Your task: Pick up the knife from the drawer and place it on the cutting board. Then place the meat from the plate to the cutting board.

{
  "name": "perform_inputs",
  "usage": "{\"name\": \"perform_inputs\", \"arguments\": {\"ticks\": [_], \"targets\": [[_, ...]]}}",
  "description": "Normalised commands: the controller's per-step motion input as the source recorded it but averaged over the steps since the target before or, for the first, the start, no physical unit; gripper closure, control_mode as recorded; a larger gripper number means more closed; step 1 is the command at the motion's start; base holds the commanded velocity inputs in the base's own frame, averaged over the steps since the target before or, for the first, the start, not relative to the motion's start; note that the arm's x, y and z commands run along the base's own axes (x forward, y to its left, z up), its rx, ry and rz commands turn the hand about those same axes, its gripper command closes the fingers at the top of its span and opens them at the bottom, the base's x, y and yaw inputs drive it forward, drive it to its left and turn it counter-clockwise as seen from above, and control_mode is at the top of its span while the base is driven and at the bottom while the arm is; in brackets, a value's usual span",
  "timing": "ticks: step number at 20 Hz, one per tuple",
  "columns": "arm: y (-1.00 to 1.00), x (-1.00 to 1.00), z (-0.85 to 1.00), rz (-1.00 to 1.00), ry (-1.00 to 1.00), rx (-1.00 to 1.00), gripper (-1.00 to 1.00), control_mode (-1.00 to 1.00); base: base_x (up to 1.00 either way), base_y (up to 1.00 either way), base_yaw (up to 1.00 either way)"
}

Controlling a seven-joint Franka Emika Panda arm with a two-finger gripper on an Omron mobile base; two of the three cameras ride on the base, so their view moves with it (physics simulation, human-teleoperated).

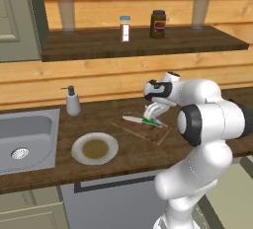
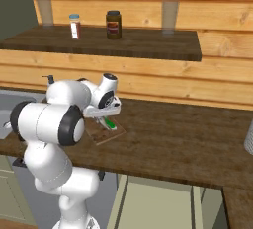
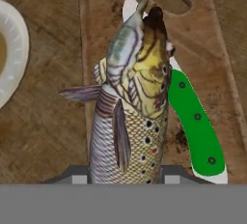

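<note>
Above stained wooden cutting board (image 3: 212, 59), scaly meat (image 3: 130, 117).

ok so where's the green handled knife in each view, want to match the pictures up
Left base view: the knife lies on the cutting board, centre of picture, just below the gripper.
Right base view: a bit of its green handle peeks out left of centre, on the board under the hand.
Hand view: right of centre, beside the fish.
Shared landmark: the cutting board.
</note>
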Motion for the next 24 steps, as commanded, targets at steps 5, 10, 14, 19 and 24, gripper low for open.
{"name": "perform_inputs", "arguments": {"ticks": [5, 10, 14, 19, 24], "targets": [[0.02, 0.01, -0.48, 0.00, 0.00, -0.05, 1.00, -1.00, 0.00, 0.00, 0.00], [0.10, 0.01, -0.42, 0.00, 0.00, -0.07, 1.00, -1.00, 0.00, 0.00, 0.00], [0.19, 0.17, -0.02, 0.00, 0.00, -0.05, 1.00, -1.00, 0.00, 0.00, 0.00], [0.13, 0.35, 0.00, 0.00, 0.00, -0.03, 1.00, -1.00, 0.00, 0.00, 0.00], [0.00, 0.20, 0.00, 0.00, 0.00, 0.00, 1.00, -1.00, 0.00, 0.00, 0.00]]}}
